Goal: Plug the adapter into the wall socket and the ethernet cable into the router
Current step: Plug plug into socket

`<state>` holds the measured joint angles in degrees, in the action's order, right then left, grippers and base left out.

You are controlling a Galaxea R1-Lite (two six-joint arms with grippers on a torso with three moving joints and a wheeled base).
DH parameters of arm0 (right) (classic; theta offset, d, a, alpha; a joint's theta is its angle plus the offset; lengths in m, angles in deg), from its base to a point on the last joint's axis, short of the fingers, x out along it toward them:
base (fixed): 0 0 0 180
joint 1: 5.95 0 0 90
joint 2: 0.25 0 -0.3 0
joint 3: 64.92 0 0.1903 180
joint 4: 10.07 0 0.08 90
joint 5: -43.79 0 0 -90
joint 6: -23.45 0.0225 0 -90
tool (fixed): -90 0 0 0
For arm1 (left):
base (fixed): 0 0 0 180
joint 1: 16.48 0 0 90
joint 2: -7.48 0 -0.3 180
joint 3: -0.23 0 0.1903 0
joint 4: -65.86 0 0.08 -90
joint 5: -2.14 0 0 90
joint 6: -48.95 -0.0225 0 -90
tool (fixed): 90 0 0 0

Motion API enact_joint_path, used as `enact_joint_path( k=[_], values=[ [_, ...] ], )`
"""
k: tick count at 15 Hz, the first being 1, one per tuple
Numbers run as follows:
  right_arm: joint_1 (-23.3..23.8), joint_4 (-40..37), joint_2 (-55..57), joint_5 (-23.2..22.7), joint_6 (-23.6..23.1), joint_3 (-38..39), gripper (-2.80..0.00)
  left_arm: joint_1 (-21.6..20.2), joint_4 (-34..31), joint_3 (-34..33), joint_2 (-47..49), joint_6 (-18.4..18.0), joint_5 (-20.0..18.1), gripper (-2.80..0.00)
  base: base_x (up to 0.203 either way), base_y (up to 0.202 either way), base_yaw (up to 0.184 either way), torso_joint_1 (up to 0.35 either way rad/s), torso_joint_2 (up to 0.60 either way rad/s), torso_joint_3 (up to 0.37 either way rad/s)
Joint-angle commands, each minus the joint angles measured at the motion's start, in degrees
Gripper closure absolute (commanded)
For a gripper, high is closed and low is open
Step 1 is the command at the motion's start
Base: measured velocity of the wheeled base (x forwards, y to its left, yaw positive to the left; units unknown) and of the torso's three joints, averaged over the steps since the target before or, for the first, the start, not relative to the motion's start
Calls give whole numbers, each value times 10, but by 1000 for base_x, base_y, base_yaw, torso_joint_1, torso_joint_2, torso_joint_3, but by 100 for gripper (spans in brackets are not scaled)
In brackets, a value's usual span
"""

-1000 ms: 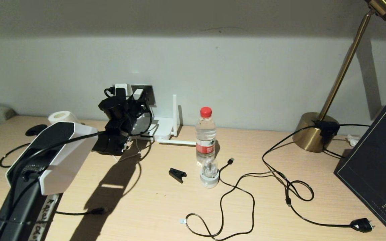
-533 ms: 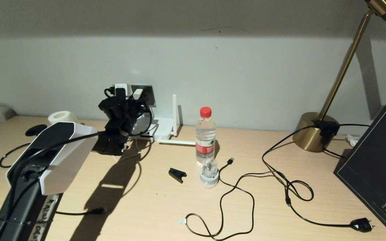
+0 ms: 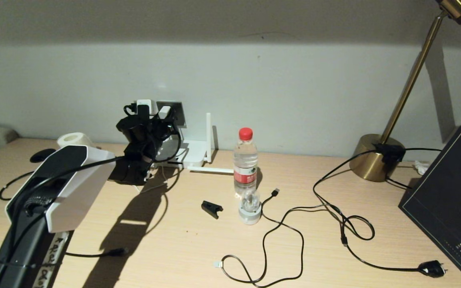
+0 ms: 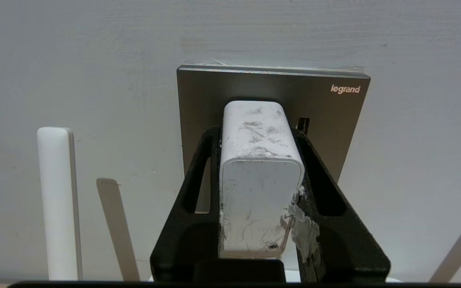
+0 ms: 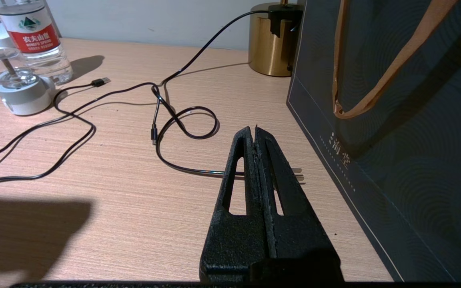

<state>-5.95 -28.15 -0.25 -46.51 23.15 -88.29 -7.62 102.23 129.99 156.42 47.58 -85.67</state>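
The wooden desk stands against the wall, and the wall socket, a grey Legrand plate, serves here as the landmark. The white router lies on the desk just below and to the right of the socket, with one antenna standing upright beside the plate. The left gripper is directly in front of the socket; its jaws are closed on the sides of the white adapter, whose far end meets the plate. A USB cable lies on the desk well to the right of the socket, near the water bottle. The right gripper hovers far from the socket, beside a dark paper bag, jaws pressed together and holding nothing.
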Motion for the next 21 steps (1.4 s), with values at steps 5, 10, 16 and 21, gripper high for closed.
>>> enact_joint_path(
  k=[5,10,16,21],
  values=[
    [0,1,1,0,0,20,0,-9,6,0,-5,0,-16,0,0,0,0,0,0,0],
    [0,1,1,0,0,20,0,-8,4,1,-2,0,-19,0,0,0,0,0,0,0],
    [0,0,0,0,0,20,0,-4,4,1,0,1,-16,0,0,0,0,0,0,0],
    [0,1,1,0,0,20,0,-2,7,1,2,2,-12,0,0,0,0,0,0,0]
  ],
)
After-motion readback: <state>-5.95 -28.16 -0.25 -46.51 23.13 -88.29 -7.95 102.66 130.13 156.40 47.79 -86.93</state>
